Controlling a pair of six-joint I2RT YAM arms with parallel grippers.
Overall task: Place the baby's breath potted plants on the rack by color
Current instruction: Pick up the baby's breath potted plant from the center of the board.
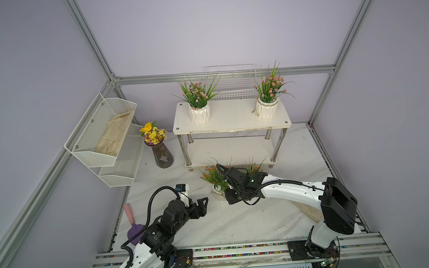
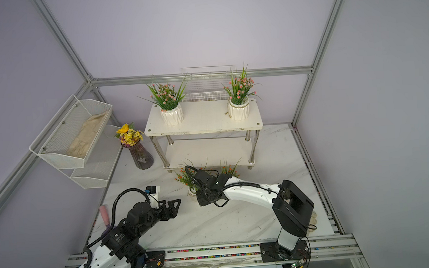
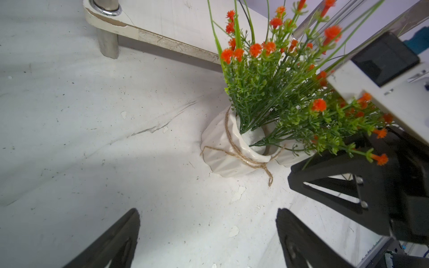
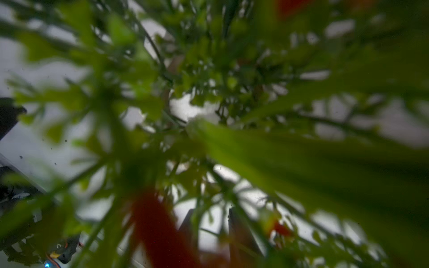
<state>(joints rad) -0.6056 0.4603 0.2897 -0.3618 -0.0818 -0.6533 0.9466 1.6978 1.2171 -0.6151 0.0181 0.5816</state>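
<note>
1. Pink-flowered plants (image 1: 198,97) stand on the rack's (image 1: 233,119) top board in both top views. Two orange plants (image 1: 212,177) sit on the bench (image 1: 239,222) at the rack's 6 o'clock.
2. Left wrist: left jaws gape empty. Right jaws sit against one orange pot (image 3: 222,150); I cannot tell whether they grip it.
3. Right wrist: blurred foliage only. The step looks like grasping; next the right jaws open again.

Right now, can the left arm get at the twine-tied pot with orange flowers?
Probably yes: the left gripper is open toward the pot with bare table between, though the right gripper crowds its other side.
</note>
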